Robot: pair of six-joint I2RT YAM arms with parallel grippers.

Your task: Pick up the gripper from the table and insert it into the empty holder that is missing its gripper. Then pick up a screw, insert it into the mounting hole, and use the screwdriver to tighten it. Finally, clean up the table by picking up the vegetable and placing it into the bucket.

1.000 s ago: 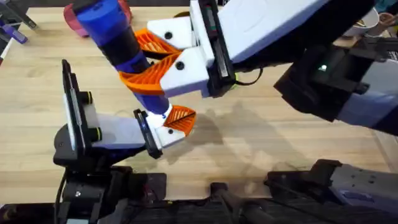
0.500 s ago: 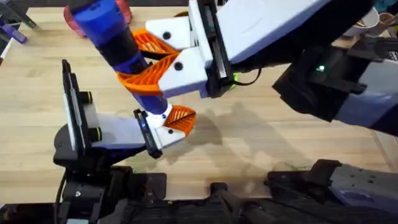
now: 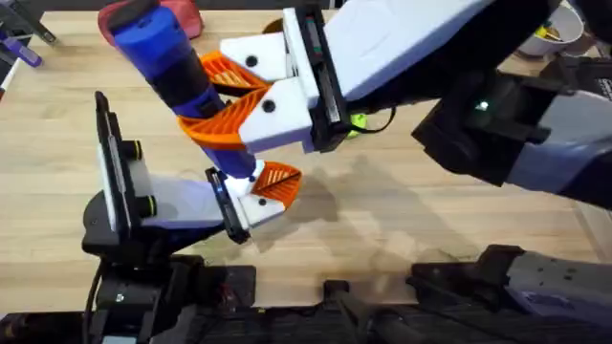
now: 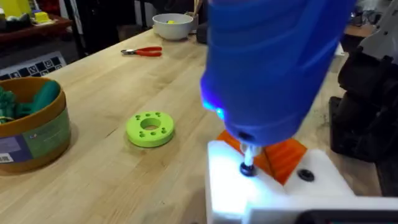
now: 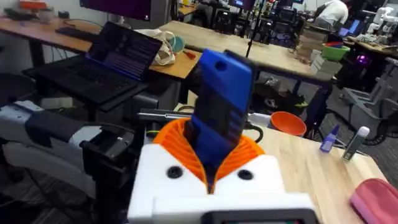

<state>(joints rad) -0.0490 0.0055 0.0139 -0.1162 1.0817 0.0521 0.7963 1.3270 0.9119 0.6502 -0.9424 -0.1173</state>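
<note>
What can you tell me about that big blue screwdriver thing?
The blue cylindrical electric screwdriver looks like smooth plastic, with a darker band partway down. It is tilted, its top end toward the table's far left. The right gripper is shut on it, orange ribbed pads wrapping its body. A thin metal tip points down onto the white plastic holder, and a blue light glows near its nose.

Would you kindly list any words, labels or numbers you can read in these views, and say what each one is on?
No text is legible.
Bucket: its label band carries print, too small and blurred to read.
Checkered sheet on the far table edge: a black-and-white pattern, no readable characters.
Screwdriver: a blue light, no lettering visible.
</note>
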